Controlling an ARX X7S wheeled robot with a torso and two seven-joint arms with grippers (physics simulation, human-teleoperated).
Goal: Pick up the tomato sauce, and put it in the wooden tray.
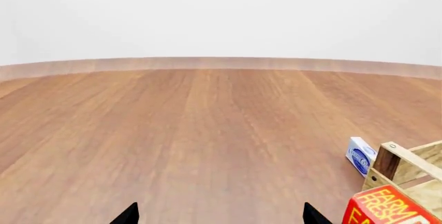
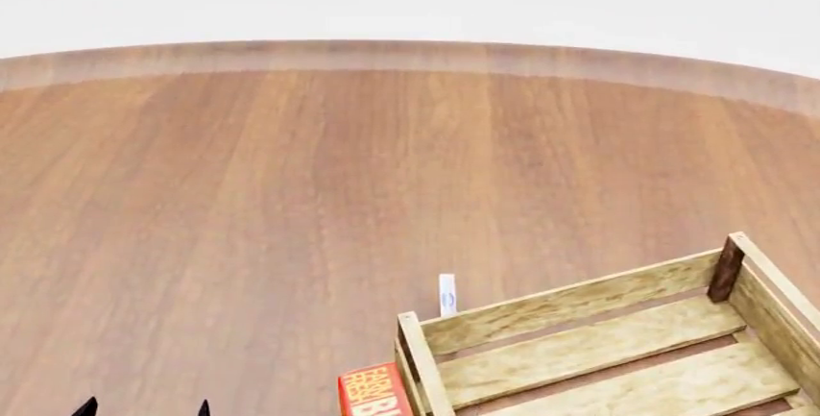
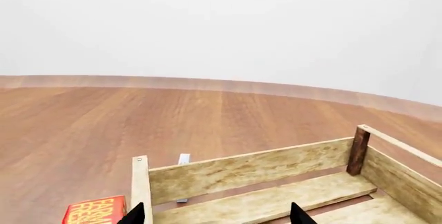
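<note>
The tomato sauce can is out of view in all three views. The wooden tray (image 2: 577, 339) sits at the lower right of the head view, light slats with darker corner posts, and nothing shows inside it. It also shows in the right wrist view (image 3: 262, 182) and its corner in the left wrist view (image 1: 407, 169). My left gripper (image 1: 219, 216) is open over bare wooden floor, left of the tray; its tips show in the head view (image 2: 144, 408). My right gripper (image 3: 217, 214) is open above the tray's near left part. Both are empty.
A red box lettered "FARM FRESH" (image 2: 374, 392) stands against the tray's left side, also in the wrist views (image 1: 386, 208) (image 3: 95, 211). A small white-and-blue packet (image 2: 447, 294) stands just beyond the tray's far left corner (image 1: 361, 155). Wooden floor meets a white wall.
</note>
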